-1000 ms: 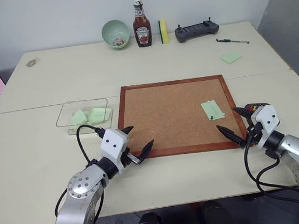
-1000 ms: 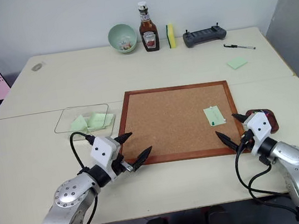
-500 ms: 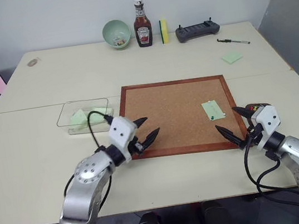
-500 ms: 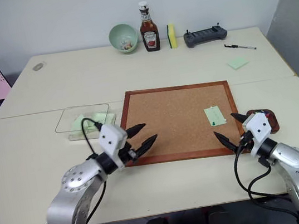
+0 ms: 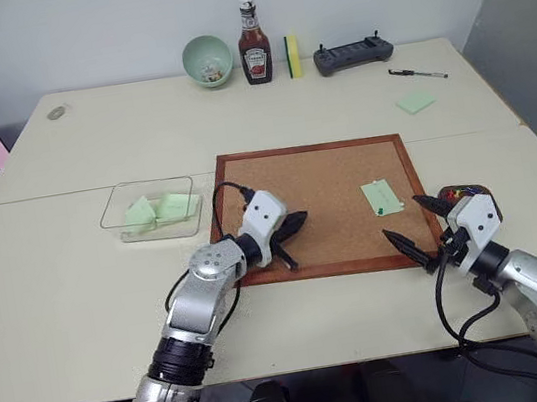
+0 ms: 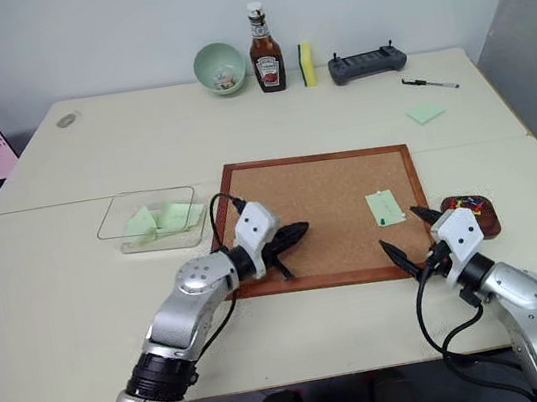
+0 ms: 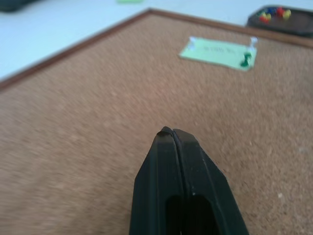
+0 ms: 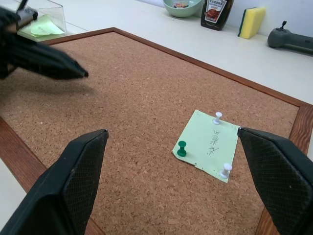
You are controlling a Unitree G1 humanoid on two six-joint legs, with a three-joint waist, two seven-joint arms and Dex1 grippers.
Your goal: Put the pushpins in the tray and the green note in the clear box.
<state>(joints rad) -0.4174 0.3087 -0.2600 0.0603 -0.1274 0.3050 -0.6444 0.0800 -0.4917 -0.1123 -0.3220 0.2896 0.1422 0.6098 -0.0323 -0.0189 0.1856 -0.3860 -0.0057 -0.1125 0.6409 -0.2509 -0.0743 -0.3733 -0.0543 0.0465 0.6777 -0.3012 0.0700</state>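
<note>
The left gripper (image 6: pixel 298 229) is pressed shut on nothing, its two black fingers (image 7: pixel 178 186) flat against each other and held low over the near left part of the cork board (image 5: pixel 325 174), pointing toward the board's right side. The right gripper (image 5: pixel 415 222) is spread wide and empty at the board's near right corner, one finger (image 8: pixel 73 181) over the cork and the other finger (image 8: pixel 283 171) over the right wooden frame.

Between the two grippers, near the board's right edge, lies the one green note (image 8: pixel 207 143). It is flat on the cork, its long axis running roughly from the near side of the board to the far side, slightly slanted. Three pushpins stand in it: a dark green pushpin (image 8: pixel 182 148) at the near left corner, one white pushpin (image 8: pixel 217 117) at the far end and another white pushpin (image 8: pixel 225 169) at the near right. Faint handwriting runs along the note's length.

Just beside the board's right frame, beyond the right gripper, sits the small dark tray (image 6: pixel 472 207), with several coloured pins in it, red, yellow and blue among them; the count cannot be told.

On the other side, just off the board's left frame, is the single clear box (image 5: pixel 118 209), its long axis running left to right, holding two creased green paper scraps (image 5: pixel 159 209).

Along the far edge of the table (image 5: pixel 78 280) stand a pale green bowl (image 5: pixel 208 60), a ketchup bottle (image 5: pixel 254 46), a yellow sponge (image 5: pixel 293 56) and a dark handheld controller (image 5: pixel 354 53). A pen (image 5: pixel 417 74) and one green sticky note (image 5: pixel 416 102) lie to the far right.
</note>
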